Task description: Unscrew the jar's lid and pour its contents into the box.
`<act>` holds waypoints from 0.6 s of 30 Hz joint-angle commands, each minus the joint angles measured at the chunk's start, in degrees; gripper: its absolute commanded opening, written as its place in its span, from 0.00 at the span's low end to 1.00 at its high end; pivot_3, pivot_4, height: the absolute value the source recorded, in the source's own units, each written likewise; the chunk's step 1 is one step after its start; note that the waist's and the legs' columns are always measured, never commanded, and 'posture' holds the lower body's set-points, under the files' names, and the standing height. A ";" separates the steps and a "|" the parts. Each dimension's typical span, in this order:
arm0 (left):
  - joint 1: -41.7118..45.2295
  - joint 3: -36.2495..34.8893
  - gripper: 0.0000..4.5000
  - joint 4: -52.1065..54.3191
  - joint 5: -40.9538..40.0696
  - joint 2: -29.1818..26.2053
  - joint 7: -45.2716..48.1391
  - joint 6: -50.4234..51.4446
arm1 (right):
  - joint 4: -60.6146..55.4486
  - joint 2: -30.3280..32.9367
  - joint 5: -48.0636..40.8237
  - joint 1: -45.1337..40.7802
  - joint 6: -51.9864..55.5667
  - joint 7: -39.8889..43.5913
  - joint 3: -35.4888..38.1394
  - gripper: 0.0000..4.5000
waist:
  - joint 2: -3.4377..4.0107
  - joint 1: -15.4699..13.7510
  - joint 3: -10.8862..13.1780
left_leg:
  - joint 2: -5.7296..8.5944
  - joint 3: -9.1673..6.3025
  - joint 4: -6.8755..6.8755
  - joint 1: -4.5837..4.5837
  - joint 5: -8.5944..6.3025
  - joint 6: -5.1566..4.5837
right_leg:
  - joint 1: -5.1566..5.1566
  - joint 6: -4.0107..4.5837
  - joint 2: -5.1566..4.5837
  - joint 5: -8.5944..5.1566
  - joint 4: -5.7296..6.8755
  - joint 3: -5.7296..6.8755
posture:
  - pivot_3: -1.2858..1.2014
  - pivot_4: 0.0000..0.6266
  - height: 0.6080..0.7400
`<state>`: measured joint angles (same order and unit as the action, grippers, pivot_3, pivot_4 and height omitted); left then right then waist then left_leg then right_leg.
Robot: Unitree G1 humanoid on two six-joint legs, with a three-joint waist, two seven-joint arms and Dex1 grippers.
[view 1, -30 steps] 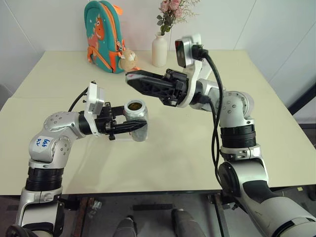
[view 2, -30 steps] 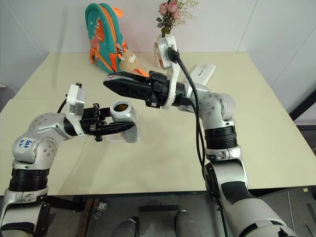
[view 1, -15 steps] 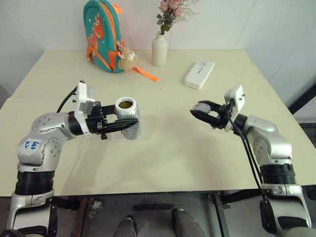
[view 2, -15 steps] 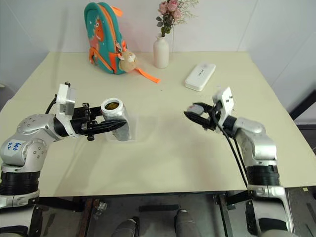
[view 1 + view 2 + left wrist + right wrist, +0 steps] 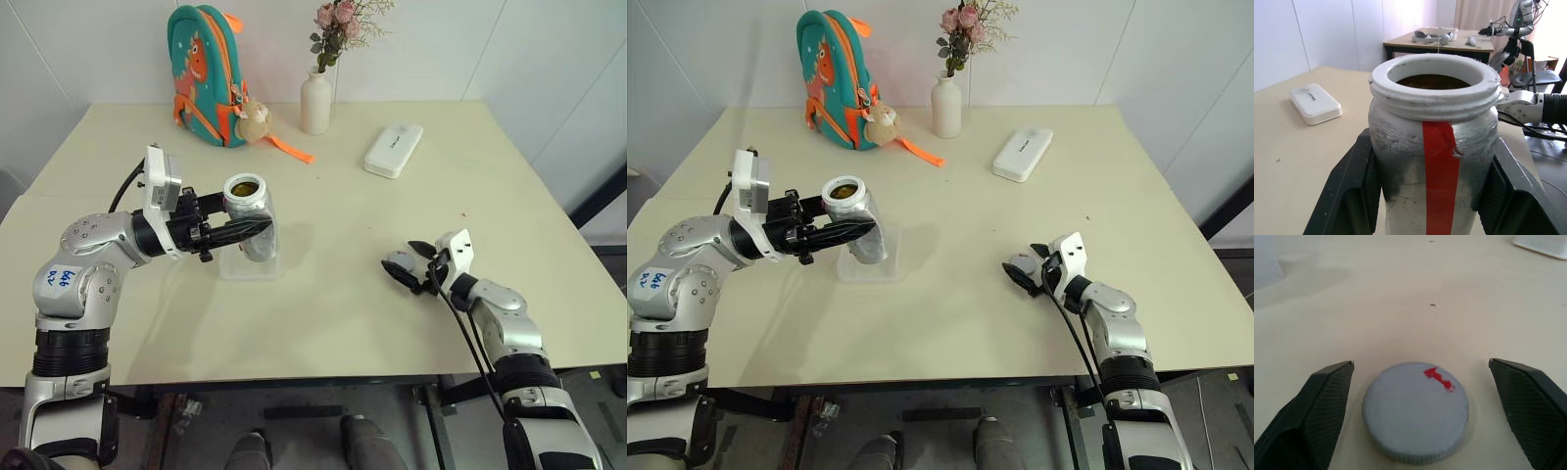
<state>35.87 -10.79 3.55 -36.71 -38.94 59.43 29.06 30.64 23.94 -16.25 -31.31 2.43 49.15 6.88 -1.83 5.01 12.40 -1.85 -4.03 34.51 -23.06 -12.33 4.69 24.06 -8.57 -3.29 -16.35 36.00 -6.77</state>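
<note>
The left gripper (image 5: 257, 231) has its two black fingers (image 5: 1354, 188) clenched on the jar (image 5: 247, 215), one to each side of the silvery body, with the red strip facing back along the fingers. The jar's white threaded mouth is bare and stands nearly upright, tipped only a little, and dark contents (image 5: 1434, 81) show inside it. Directly below the fingertips sits the box (image 5: 867, 258), the clear shallow tray on the table (image 5: 333, 294), and I can't make out anything in it yet.

Off to the right, the right gripper (image 5: 1418, 377) is low at the table with its fingers spread wide and let go. The lid (image 5: 1415, 411) lies flat on the table between them, touching neither finger, a small red mark on its grey top.

So, as I read it, the unscrewing is done and the lid is set aside; what is left is the pour itself, tilting the jar over the tray beneath it.

As for writing, the only thing I can spot is a blue scrawl on a white sticker on the left arm, too small to read. The white case (image 5: 394, 150) far beyond the right fingers shows a faint mark I can't read either.
</note>
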 commanded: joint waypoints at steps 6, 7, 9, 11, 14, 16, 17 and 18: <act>2.42 -4.46 0.47 -6.85 4.06 -5.63 -1.36 -5.61 | -20.64 2.78 -9.43 -10.00 15.52 13.48 -5.85 0.99 | 0.19 0.71 0.11 | -0.02 -0.04 0.10 -0.02 0.00 0.00 | 0.01 -0.04 0.03 0.03 0.06 0.01 | 0.52 0.24 1.00; 2.65 -4.26 0.47 -8.74 5.34 -6.52 -1.43 -6.48 | -22.96 2.42 -9.05 -11.75 16.75 14.25 -8.00 0.99 | 0.18 0.65 0.11 | -0.02 -0.08 0.10 -0.02 0.00 0.00 | 0.01 -0.04 0.04 0.03 0.06 0.05 | 0.52 0.24 1.00; 2.91 -3.80 0.47 -11.90 7.73 -7.78 -1.65 -8.57 | -25.20 1.54 -6.84 -14.98 17.70 14.10 -11.58 0.99 | 0.18 0.63 0.10 | -0.02 -0.11 0.09 -0.03 0.00 0.00 | 0.00 -0.02 0.04 0.02 0.01 0.08 | 0.52 0.24 1.00; 2.99 -3.54 0.47 -13.83 9.40 -8.37 -1.79 -10.58 | -25.93 1.05 -4.80 -17.00 18.10 12.99 -13.74 0.99 | 0.18 0.51 0.10 | -0.02 -0.10 0.08 -0.05 -0.02 0.02 | 0.00 -0.01 0.03 0.01 -0.03 0.08 | 0.52 0.24 1.00; 2.78 -3.12 0.47 -16.17 11.80 -8.28 -2.68 -13.07 | -26.70 0.36 -5.23 -17.75 18.79 13.58 -14.78 0.99 | 0.17 -0.30 0.11 | -0.02 -0.11 0.08 -0.17 -0.07 0.05 | 0.04 -0.02 0.02 0.01 -0.06 0.09 | 0.52 0.24 1.00; 2.39 -2.95 0.47 -16.86 13.57 -7.87 -4.28 -14.41 | -27.43 0.68 -4.53 -17.70 18.69 13.50 -15.50 0.99 | 0.17 -0.81 0.11 | -0.02 -0.12 0.08 -0.22 -0.10 0.05 | 0.05 -0.02 0.01 0.01 -0.08 0.12 | 0.52 0.24 1.00; 2.05 -2.54 0.47 -16.85 15.11 -7.77 -5.84 -14.86 | -28.15 1.13 -4.09 -17.34 18.77 13.35 -15.81 0.99 | 0.17 -0.95 0.11 | -0.02 -0.12 0.08 -0.24 -0.12 0.05 | 0.05 -0.02 0.00 0.00 -0.11 0.13 | 0.52 0.24 1.00; 1.83 -2.23 0.47 -16.80 16.14 -7.73 -6.86 -15.14 | -28.64 1.38 -3.78 -17.09 18.95 13.17 -15.94 0.99 | 0.17 -1.06 0.11 | -0.02 -0.12 0.08 -0.24 -0.13 0.06 | 0.06 -0.02 -0.01 0.00 -0.13 0.13 | 0.52 0.24 1.00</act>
<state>37.66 -12.82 -14.21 -22.25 -46.16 54.41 15.53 4.94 24.38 -20.24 -47.90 21.43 62.69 -9.19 -1.66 3.95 12.51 -1.87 -4.14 34.59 -23.30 -12.46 4.76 24.12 -8.59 -3.31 -16.35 35.86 -6.64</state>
